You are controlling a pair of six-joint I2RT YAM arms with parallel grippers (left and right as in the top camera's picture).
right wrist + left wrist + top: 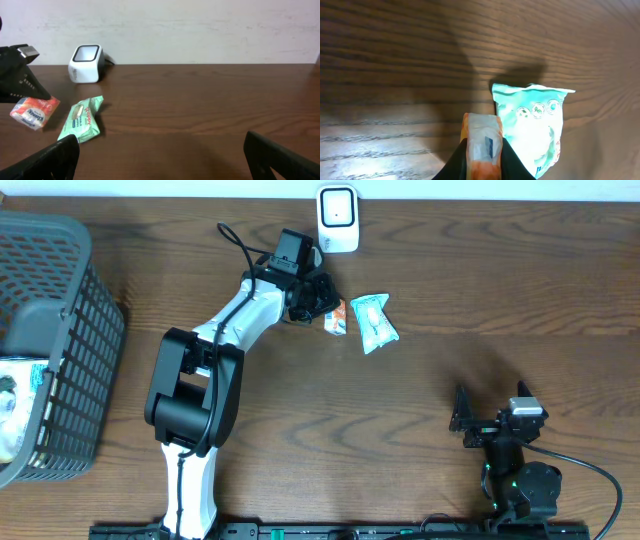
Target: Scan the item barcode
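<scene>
Clamped on one end of the small orange packet (336, 317) beside the green pouch (372, 322), short of the barcode scanner (338, 218), the left gripper (320, 306) could let it twist and hide its barcode, while the right gripper (165, 162) gapes idle.

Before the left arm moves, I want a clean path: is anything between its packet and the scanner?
Nothing visible. The left gripper is shut on the orange packet; only tabletop lies between it and the white scanner. The green packet lies off to the side.
</scene>
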